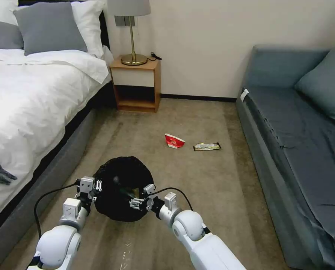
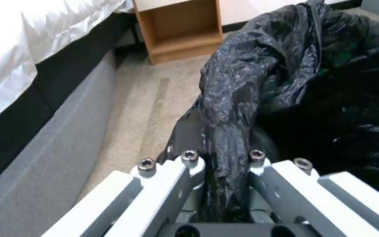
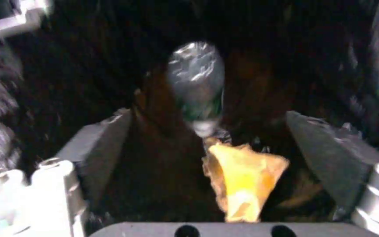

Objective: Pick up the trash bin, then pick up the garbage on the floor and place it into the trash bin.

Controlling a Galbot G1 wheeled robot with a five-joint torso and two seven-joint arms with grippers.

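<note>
Bin (image 1: 116,187) (black-bagged) on floor (image 1: 197,180) between both arms. Left gripper (image 2: 224,164) clamped on bag rim (image 2: 229,115). Right gripper (image 3: 207,144) spread wide inside bin, gripping nothing. Bottle (image 3: 197,82), brown paper (image 3: 242,177) within. Cup (image 1: 174,141), wrapper (image 1: 207,146) on floor beyond, near each other.

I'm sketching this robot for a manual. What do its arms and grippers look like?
Both arms are glossy white with rounded, ball-like joints and silver-grey wrist blocks. A black cable loops along each forearm. The left gripper and right gripper have pale silver-white metal linkages fastened with dark hex-socket bolts on a black base. The right gripper's jaws carry dark grey pads. No markings can be made out.
</note>
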